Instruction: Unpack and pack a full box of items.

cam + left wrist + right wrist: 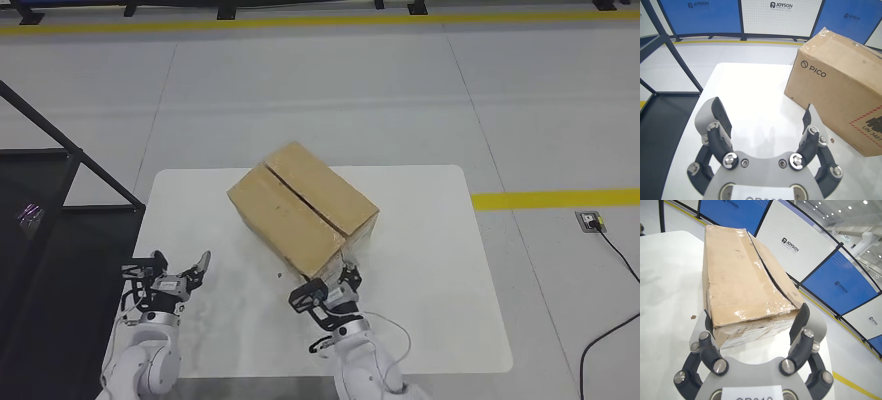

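- Right gripper (755, 308): its fingers are spread apart and set either side of the near end of the box (738, 275). Whether the pads touch the cardboard cannot be told.
- Box: it is seen resting flat on the table (430, 300), turned at a slant to the table's edges, with one corner towards the right gripper (328, 285). Both top flaps are shown lying down, meeting along a dark seam that runs the length of the lid. Glossy tape is visible over the near flap and the corners.
- Step in hand (judged): unpacking is at its start. The box (300, 205) is closed and nothing is laid out beside it.
- Next move (judged): a flap edge at the seam is to be caught and lifted. A grip narrower than the present spread is called for. The box is likely to need steadying so that it is not dragged across the smooth tabletop.
- Left gripper (762, 104): it is held low over the table, apart from the box (838, 85), fingers wide and nothing between them.
- Scrap (832, 140): a small brown fragment is seen on the table just beside the box.
- Rack (40, 250): a black framed shelf is placed against the table's left side.
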{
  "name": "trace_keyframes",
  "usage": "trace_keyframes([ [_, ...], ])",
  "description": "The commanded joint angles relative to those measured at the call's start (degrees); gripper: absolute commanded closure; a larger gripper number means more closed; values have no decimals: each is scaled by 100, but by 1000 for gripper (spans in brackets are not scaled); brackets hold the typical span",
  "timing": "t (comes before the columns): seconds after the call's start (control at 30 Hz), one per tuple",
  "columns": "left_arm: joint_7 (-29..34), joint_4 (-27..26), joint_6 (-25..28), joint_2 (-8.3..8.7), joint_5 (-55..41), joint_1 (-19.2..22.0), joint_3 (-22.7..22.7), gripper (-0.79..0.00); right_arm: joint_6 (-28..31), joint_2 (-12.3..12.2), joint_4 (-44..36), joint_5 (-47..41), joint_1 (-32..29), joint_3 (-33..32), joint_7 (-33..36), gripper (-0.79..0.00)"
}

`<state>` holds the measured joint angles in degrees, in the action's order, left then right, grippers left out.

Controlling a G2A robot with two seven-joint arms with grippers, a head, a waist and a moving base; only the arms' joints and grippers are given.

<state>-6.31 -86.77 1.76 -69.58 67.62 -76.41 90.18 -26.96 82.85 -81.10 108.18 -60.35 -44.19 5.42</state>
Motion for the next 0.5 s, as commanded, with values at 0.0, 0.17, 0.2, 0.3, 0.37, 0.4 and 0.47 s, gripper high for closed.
trace_keyframes([
  [0.0,0,-19,18,0,10,-15,8,-785,-46,-1,-8,-20,-51,-111,-38,-785],
  [0.17,6,-39,39,-2,31,-30,19,-785,-17,-38,-143,-20,-231,-466,-113,-785],
  [0.2,10,-45,38,-4,32,-31,19,-785,0,-48,-181,-19,-267,-540,-126,-785],
  [0.3,35,-72,41,-5,50,-27,21,-785,57,-72,-280,-24,-368,-755,-146,-785],
  [0.37,43,-88,43,-5,72,-26,27,-785,97,-86,-339,-30,-433,-886,-154,-785],
  [0.4,48,-94,45,-6,73,-26,31,-785,105,-92,-368,-37,-464,-957,-150,-785],
  [0.47,57,-100,50,-7,74,-29,39,-785,150,-107,-432,-36,-537,-1099,-153,-785],
])
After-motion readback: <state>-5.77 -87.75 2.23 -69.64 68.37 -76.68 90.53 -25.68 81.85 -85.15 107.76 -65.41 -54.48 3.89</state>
